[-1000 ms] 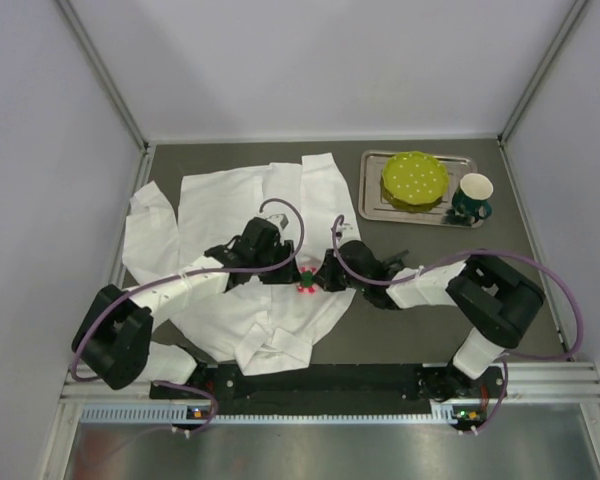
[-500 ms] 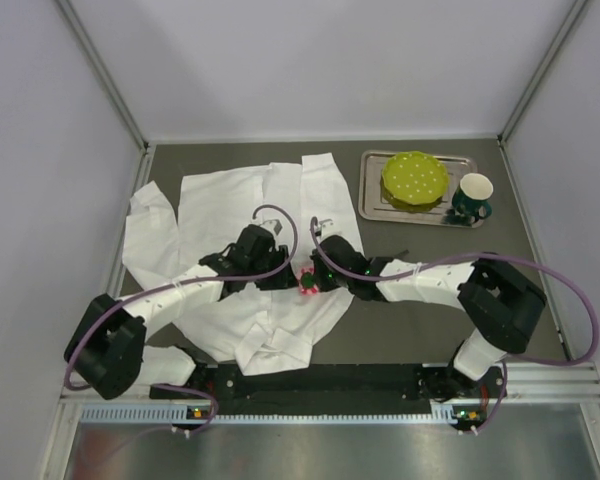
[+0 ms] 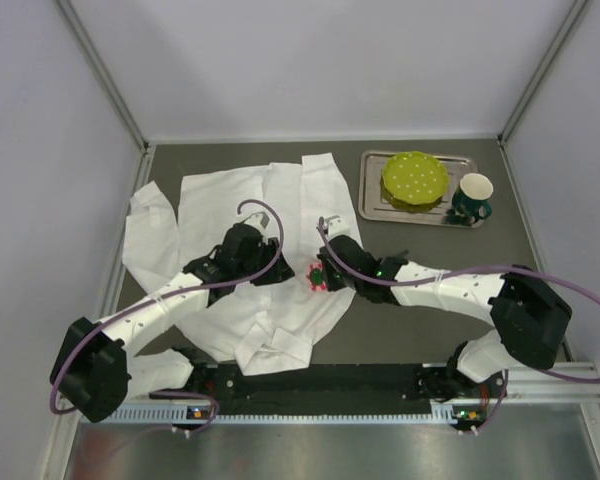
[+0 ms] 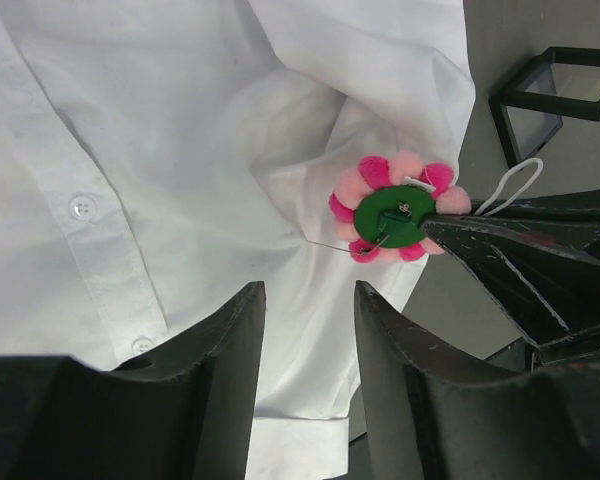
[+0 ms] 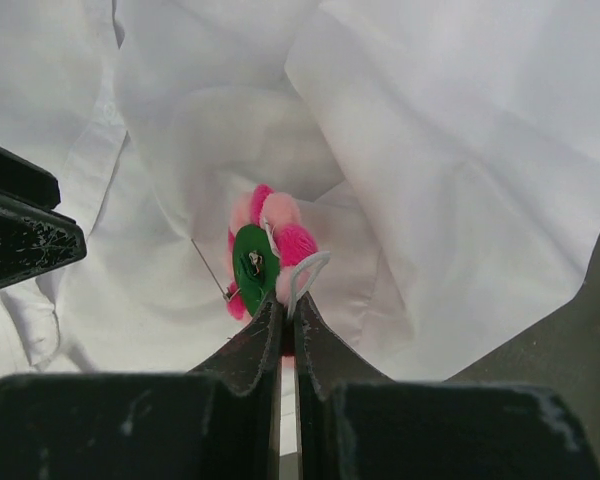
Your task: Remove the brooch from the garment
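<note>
The garment (image 3: 220,200), a wrinkled white shirt, lies spread over the left half of the table. The brooch (image 3: 317,274) is at the garment's right edge, turned so its green back faces both wrist cameras, with pink petals round it (image 4: 395,210) (image 5: 260,260). My right gripper (image 5: 283,305) is shut on the brooch's rim and holds it just over the cloth (image 5: 460,150). The pin's needle stands open; I cannot tell whether its tip is still in the cloth. My left gripper (image 4: 310,292) hangs open over the shirt (image 4: 160,120), left of the brooch, holding nothing.
A metal tray (image 3: 372,205) at the back right carries a yellow-green plate (image 3: 415,178), with a teal cup (image 3: 472,197) at its right end. A small black square frame (image 4: 560,95) lies on the dark table beyond the shirt's edge.
My left gripper has drawn back to the left, away from the brooch. My right gripper has carried the brooch slightly right and farther back.
</note>
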Tool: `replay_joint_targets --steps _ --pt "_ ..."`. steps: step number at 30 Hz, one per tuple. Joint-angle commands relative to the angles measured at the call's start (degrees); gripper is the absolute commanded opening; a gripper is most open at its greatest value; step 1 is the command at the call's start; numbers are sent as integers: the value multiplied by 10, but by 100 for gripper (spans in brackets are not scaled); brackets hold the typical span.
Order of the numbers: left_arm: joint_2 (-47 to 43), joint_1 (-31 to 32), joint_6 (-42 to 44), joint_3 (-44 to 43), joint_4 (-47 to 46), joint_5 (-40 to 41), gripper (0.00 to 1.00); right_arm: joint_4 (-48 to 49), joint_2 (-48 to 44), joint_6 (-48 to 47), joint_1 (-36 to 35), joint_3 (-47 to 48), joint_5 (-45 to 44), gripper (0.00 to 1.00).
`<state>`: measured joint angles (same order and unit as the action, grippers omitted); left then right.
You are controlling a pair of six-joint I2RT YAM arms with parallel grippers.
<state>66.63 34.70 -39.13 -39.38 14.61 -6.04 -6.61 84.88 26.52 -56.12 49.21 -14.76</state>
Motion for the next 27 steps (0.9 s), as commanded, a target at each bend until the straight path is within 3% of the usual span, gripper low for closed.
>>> replay_joint_targets --steps 1,12,15,19,23,27 --pt "-7 -8 -13 4 -25 -26 47 -16 -43 -4 -7 -9 -12 0" --pt "-10 -30 -14 -31 -37 -114 52 -12 -124 3 -7 -57 21 0" --pt "-10 -54 -6 -38 -43 -196 51 0 -155 -23 -1 -65 84 0" --pt "-10 -95 -1 -33 -83 -387 51 14 -198 -55 16 -81 201 0" --pt "10 -98 34 -37 -64 -492 52 14 -238 -62 32 -94 283 0" --pt "-2 -97 20 -12 -97 -534 53 13 -263 -54 43 -102 321 0"
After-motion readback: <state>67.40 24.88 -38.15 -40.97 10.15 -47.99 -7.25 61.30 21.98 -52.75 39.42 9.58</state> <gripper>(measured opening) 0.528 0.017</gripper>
